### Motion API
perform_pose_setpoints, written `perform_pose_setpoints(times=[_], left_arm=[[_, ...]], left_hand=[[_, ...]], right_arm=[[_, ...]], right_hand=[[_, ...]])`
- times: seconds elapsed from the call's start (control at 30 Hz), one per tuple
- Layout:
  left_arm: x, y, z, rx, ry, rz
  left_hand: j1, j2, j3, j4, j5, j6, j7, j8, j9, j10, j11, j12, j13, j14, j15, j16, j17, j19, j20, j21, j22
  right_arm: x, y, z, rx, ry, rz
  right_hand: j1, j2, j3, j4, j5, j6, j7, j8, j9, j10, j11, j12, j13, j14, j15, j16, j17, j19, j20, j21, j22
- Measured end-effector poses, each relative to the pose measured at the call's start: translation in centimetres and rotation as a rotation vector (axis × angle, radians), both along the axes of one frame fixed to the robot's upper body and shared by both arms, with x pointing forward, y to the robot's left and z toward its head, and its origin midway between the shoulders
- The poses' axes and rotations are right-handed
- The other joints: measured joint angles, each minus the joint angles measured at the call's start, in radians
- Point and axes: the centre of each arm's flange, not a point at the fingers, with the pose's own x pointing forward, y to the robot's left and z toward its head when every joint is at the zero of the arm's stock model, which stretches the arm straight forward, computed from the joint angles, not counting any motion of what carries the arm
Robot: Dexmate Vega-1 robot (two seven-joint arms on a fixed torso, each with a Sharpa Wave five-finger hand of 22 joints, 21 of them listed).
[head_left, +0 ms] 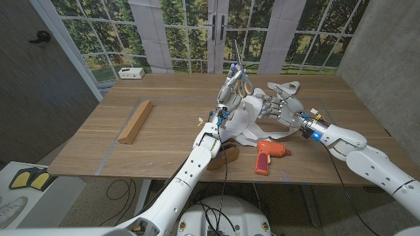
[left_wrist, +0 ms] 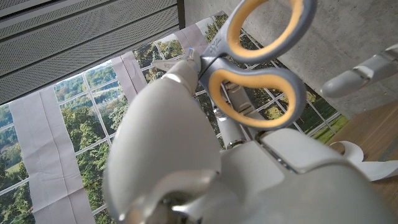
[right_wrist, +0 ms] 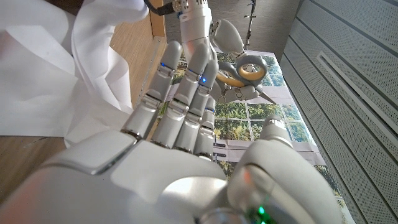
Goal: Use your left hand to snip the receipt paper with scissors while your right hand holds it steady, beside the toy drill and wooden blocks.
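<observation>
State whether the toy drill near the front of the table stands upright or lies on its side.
On its side. The orange toy drill lies flat on the wooden table in the head view, just in front of the loose receipt paper.

Raised scissors (head_left: pixel 240 84), crumpled white receipt paper (head_left: pixel 241 121)

Looks like a robotics lab or test room dressed up as a home. Printed backdrop (head_left: pixel 197 33) of French windows and trees hung as paper sheets, bare concrete wall (head_left: pixel 384 46) on one side, dark door on the other. Plain wooden table (head_left: pixel 170 131), loose cables (head_left: pixel 121 193) on the floor, small white box (head_left: pixel 132 73) at the back.
</observation>
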Motion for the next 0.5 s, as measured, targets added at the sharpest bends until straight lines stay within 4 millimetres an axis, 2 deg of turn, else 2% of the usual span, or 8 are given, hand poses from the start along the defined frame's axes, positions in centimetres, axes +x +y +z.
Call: perform_pose_setpoints(times=[0.23, 0.5], left_arm=[[-0.14, -0.29, 0.21, -0.006, -0.004, -0.014], [-0.06, -0.38, 0.26, -0.005, -0.003, -0.016]], left_hand=[[0.0, 0.0, 0.0, 0.0, 0.0, 0.0, 0.0, 0.0, 0.003, 0.0, 0.0, 0.0, 0.0, 0.0, 0.0, 0.0, 0.0, 0.0, 0.0, 0.0, 0.0], [-0.003, -0.003, 0.0, 0.0, -0.001, 0.004, -0.004, 0.0, 0.003, 0.0, 0.0, 0.0, 0.001, 0.003, 0.003, 0.0, 0.0, 0.0, 0.0, 0.0, 0.0]], right_arm=[[0.18, 0.04, -0.1, -0.001, 0.001, -0.006], [0.28, 0.34, -0.28, 0.004, 0.0, 0.01]], right_hand=[[-0.004, -0.004, 0.0, 0.0, 0.0, -0.028, 0.007, -0.008, 0.0, 0.032, -0.003, -0.01, -0.021, 0.024, -0.014, 0.008, 0.0, 0.01, -0.001, 0.0, -0.004], [-0.008, 0.0, 0.0, 0.0, 0.004, -0.031, 0.01, -0.008, 0.0, 0.079, -0.026, -0.014, -0.041, 0.049, -0.026, 0.016, 0.002, 0.021, -0.011, 0.0, -0.004]])
